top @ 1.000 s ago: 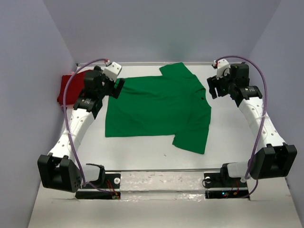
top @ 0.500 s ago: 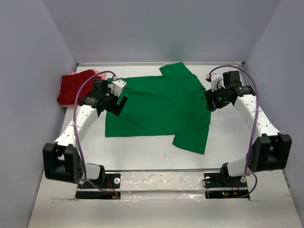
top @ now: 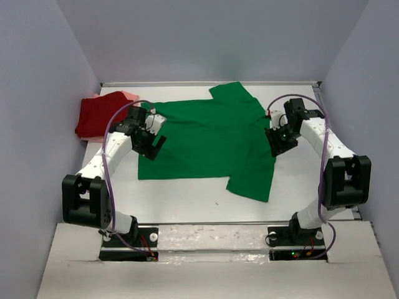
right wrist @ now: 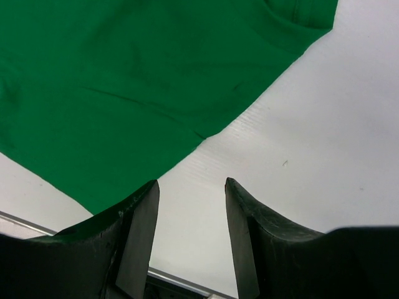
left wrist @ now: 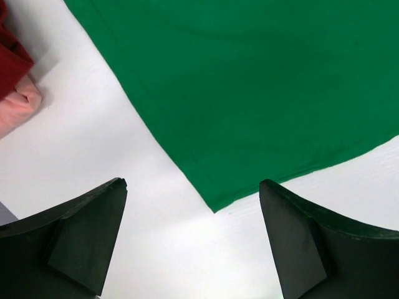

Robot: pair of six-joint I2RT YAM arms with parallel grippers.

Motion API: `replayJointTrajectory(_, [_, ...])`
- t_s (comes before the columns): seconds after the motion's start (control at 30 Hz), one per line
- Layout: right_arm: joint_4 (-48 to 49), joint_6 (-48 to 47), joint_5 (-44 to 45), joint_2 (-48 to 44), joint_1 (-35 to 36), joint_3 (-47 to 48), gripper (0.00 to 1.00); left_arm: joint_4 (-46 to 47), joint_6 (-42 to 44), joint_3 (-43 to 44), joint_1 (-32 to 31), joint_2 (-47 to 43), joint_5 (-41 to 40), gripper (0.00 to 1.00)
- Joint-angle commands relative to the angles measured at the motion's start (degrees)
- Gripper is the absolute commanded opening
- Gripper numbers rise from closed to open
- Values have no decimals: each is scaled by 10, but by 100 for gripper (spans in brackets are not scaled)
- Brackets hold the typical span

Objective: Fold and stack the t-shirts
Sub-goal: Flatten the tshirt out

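A bright green t-shirt lies spread flat in the middle of the white table, sleeves toward the right. A dark red t-shirt sits bunched at the back left, with a pale pink one peeking out behind it. My left gripper hovers open over the green shirt's left edge; in the left wrist view the shirt's corner lies just ahead of my gripper. My right gripper is open at the shirt's right edge. Only bare table shows between its fingers in the right wrist view, with green cloth beside and ahead.
Grey walls close in the table on three sides. A metal rail with both arm bases runs along the near edge. The red shirt and pink shirt lie at the far left of the left wrist view.
Both arms have swung in and down toward the green shirt's side edges. The right jaws have narrowed; the left jaws stay wide.
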Motion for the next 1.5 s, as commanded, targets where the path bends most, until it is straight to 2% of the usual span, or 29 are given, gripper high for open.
replayJointTrajectory(0.0, [-33,-11,10,-21,-3,-11,52,-56,7,11,-3,-10,-36,99])
replayJointTrajectory(0.13, [-32,-11,6,-14,-3,-12,52,-59,12,-5,0,-12,-30,99])
replayJointTrajectory(0.17, [-31,-8,2,-12,-3,-11,52,-61,14,-6,4,-12,-8,99])
replayJointTrajectory(0.2, [-30,-5,1,-9,-3,-8,52,-72,26,-3,21,-9,69,99])
replayJointTrajectory(0.23, [-29,-4,-1,-7,-3,-6,52,-81,30,2,31,-6,112,99])
replayJointTrajectory(0.33, [-28,1,0,-2,-3,0,52,-128,45,23,58,27,200,87])
replayJointTrajectory(0.37, [-28,1,1,-2,-3,3,52,-133,46,26,60,34,195,78])
replayJointTrajectory(0.4, [-28,1,3,-2,-3,3,52,-136,47,24,64,40,191,76])
replayJointTrajectory(0.57, [-25,3,10,-1,-3,7,52,-194,90,29,93,87,197,77])
replayJointTrajectory(0.73, [-8,9,12,-2,-3,-8,52,-215,122,11,133,97,194,72])
replayJointTrajectory(0.93, [5,11,4,1,-3,-19,52,-179,117,-47,182,100,142,68])
replayJointTrajectory(1.0, [7,13,1,6,-3,-19,52,-179,126,-58,191,105,158,67])
replayJointTrajectory(1.1, [9,15,1,14,-3,-16,51,-178,129,-65,191,118,177,65])
replayJointTrajectory(1.2, [9,16,-2,14,-3,-12,51,-174,128,-68,192,147,189,57])
replayJointTrajectory(1.37, [10,11,-3,6,-3,-23,51,-168,130,-54,191,165,224,55])
replayJointTrajectory(1.47, [11,11,-2,6,-3,-27,51,-152,113,-51,192,177,202,54])
